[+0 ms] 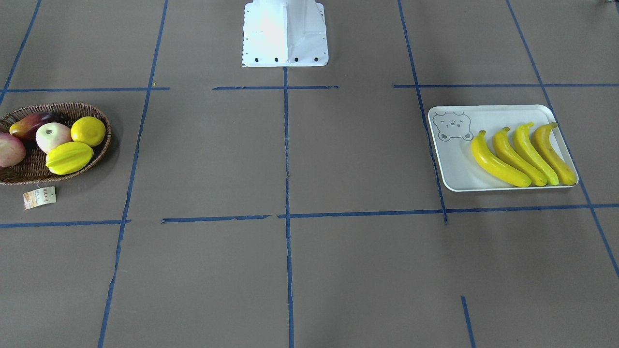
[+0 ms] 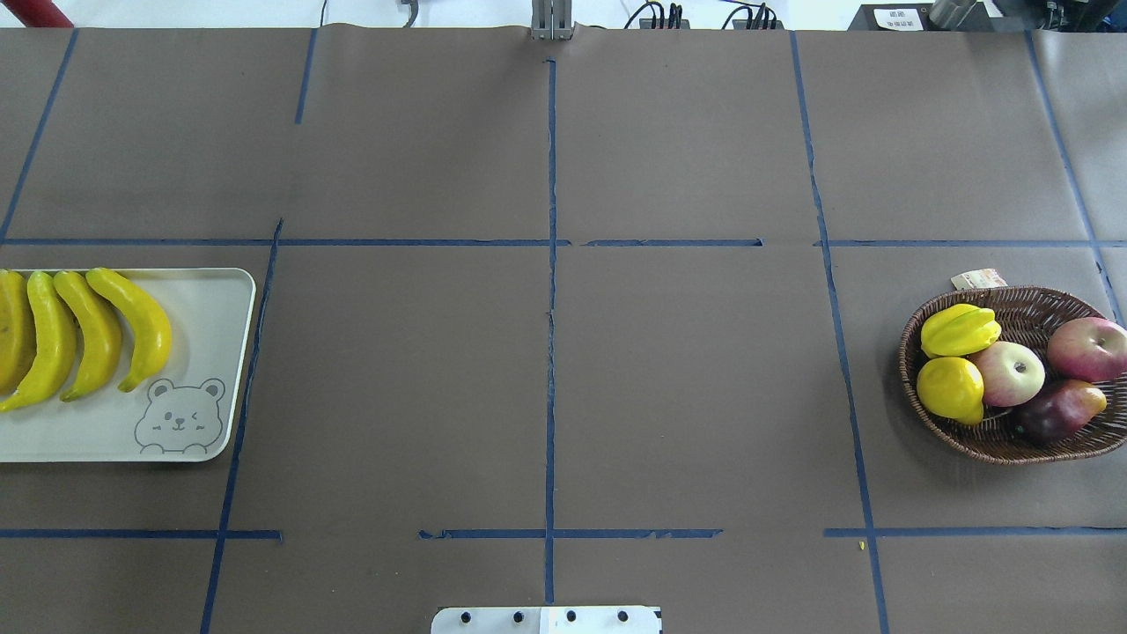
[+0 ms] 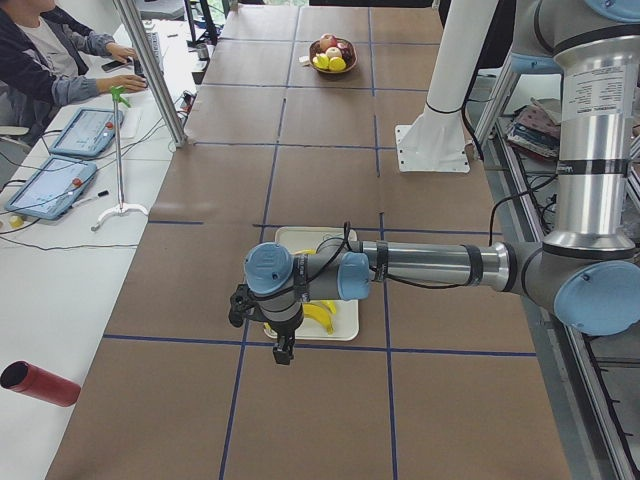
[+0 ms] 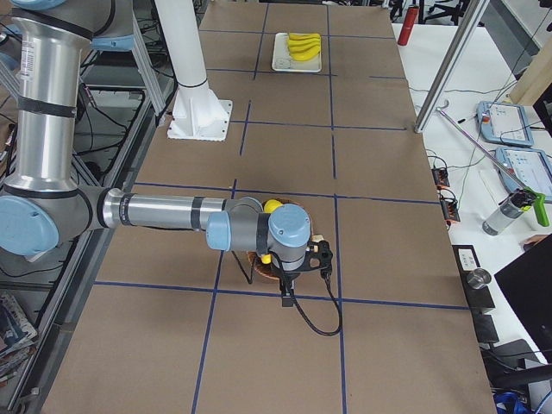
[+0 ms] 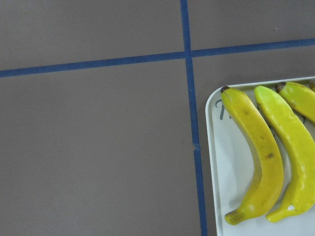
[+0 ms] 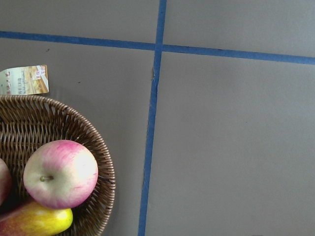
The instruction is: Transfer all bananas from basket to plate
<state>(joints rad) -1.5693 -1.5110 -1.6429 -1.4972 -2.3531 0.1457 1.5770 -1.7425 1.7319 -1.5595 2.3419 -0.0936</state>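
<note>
Overhead exterior: four bananas (image 2: 88,335) lie side by side on plate (image 2: 211,299); basket (image 2: 1012,445) holds other fruit (image 2: 1008,372). Left gripper (image 3: 283,352) hangs by plate's edge, right gripper (image 4: 286,298) by basket's edge; can't tell whether either is apart or together.

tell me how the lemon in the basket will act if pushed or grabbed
Being round, the lemon would probably roll if pushed, though the basket wall, starfruit and pale apple beside it should hem it in. Its glossy skin may slip in a narrow pinch. It looks firm, likely holding its shape.
</note>
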